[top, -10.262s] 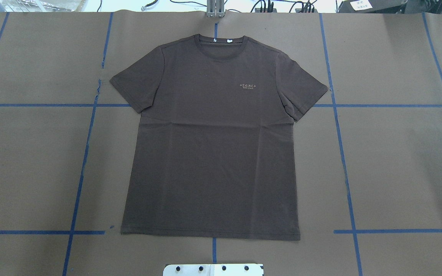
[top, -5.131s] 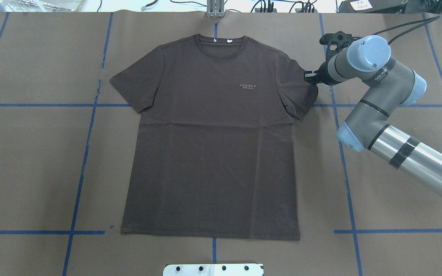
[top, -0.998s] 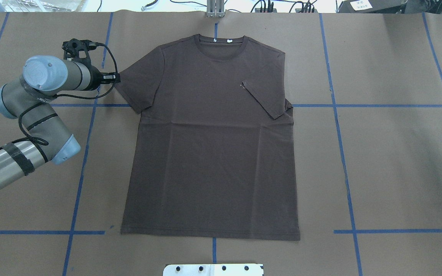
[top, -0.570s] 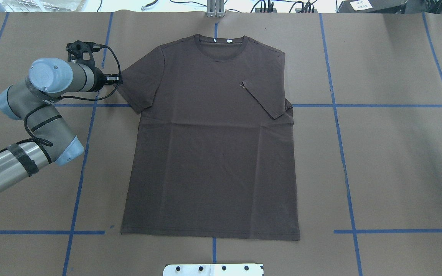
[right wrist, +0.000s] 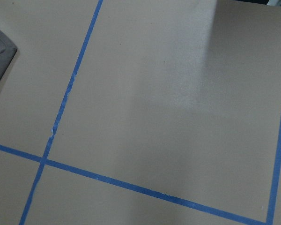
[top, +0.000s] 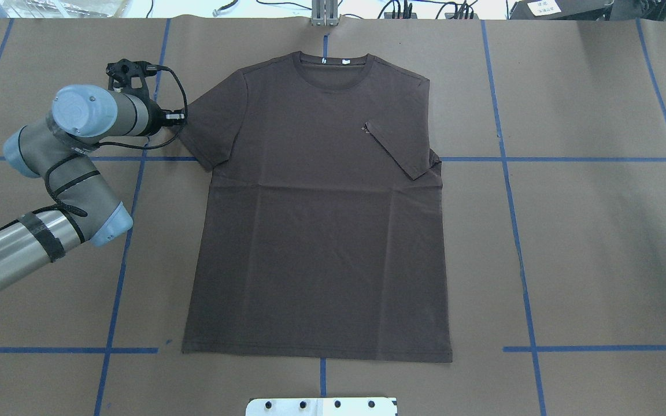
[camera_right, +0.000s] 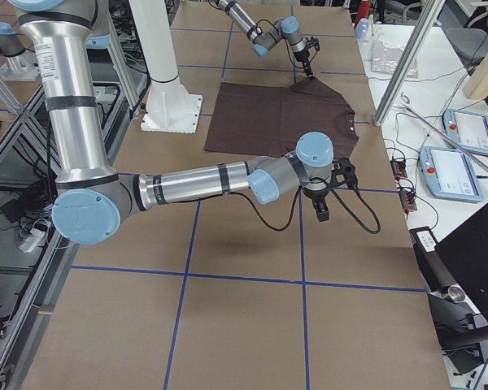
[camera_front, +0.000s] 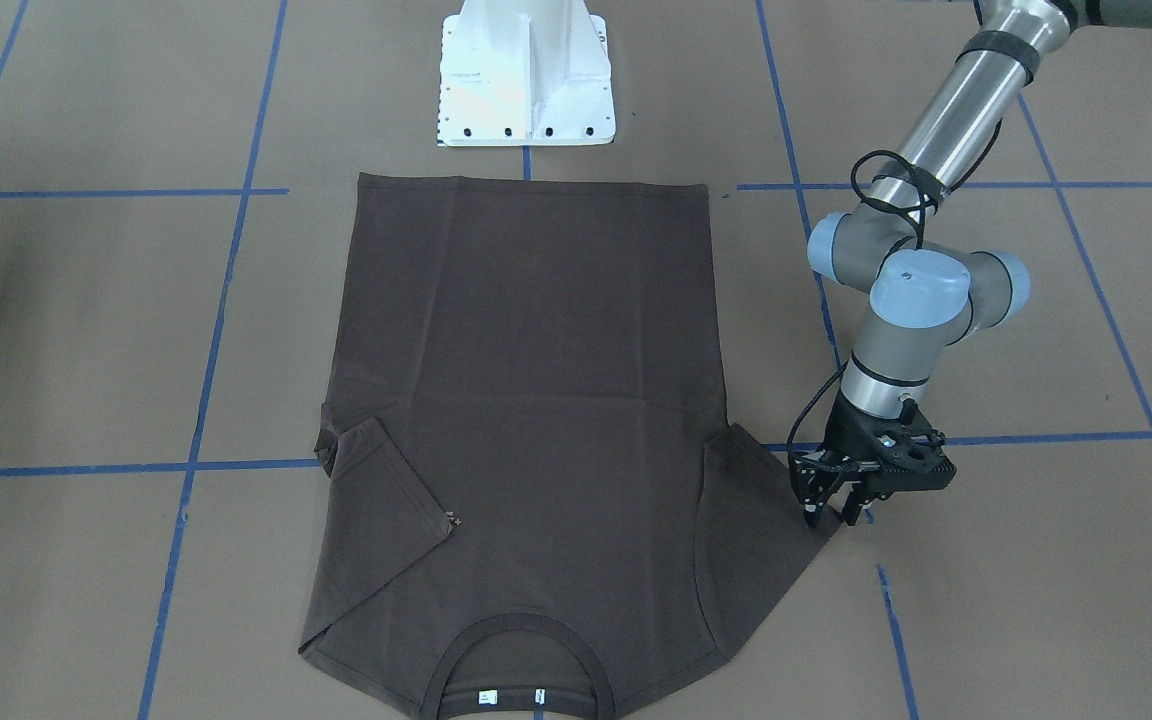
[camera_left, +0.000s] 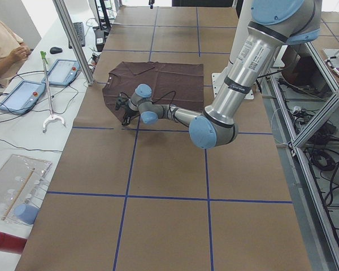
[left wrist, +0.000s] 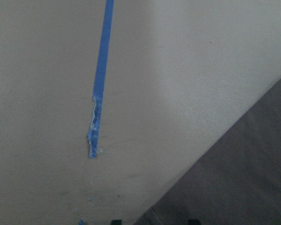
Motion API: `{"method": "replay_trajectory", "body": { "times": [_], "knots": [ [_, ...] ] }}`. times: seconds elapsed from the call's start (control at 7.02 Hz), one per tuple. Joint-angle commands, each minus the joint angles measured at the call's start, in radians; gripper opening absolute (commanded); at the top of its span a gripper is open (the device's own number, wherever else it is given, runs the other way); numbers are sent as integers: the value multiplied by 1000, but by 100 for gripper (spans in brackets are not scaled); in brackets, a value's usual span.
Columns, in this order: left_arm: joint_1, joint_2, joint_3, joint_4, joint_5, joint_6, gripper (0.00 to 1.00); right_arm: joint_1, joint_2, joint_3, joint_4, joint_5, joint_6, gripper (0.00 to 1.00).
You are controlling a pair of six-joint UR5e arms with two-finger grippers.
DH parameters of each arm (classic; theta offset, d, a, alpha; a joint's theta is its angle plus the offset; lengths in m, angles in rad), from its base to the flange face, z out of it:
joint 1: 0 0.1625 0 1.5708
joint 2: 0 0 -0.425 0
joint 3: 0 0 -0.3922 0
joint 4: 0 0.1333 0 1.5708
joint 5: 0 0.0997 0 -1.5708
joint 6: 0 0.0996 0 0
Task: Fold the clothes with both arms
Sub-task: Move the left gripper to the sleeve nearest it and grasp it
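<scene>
The dark brown T-shirt (top: 321,242) lies flat, front up, collar (top: 333,66) at the far edge. Its sleeve on the overhead view's right is folded in over the chest (top: 398,151); the other sleeve (top: 213,124) lies spread out. My left gripper (top: 180,118) is low at that spread sleeve's tip, also seen in the front view (camera_front: 829,512). It is closing: the left wrist view shows the sleeve corner (left wrist: 234,178) between the two fingertips. My right gripper (camera_right: 321,210) hangs over bare table off the shirt's other side; I cannot tell its state.
The table is covered in brown paper with blue tape lines (top: 512,159). The white pedestal base (camera_front: 526,75) stands at the hem side. A metal post (top: 324,14) stands beyond the collar. A person and tablets (camera_left: 37,84) are at the far side.
The left arm has moved in and down, bringing its gripper to the spread sleeve's tip. Before that, the right arm folded the other sleeve in and drew back.
</scene>
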Motion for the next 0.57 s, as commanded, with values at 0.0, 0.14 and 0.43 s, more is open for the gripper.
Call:
{"method": "replay_trajectory", "body": {
  "times": [0.0, 0.14, 0.43],
  "knots": [
    [-1, -5, -2, -1, -1, 2, 0, 2, 1, 0, 0, 1, 0, 100],
    [-1, -12, -7, 4, 0, 2, 0, 2, 1, 0, 0, 1, 0, 100],
    [1, -40, -52, 59, -3, 0, 0, 2, 4, 2, 0, 1, 3, 100]
  ]
}}
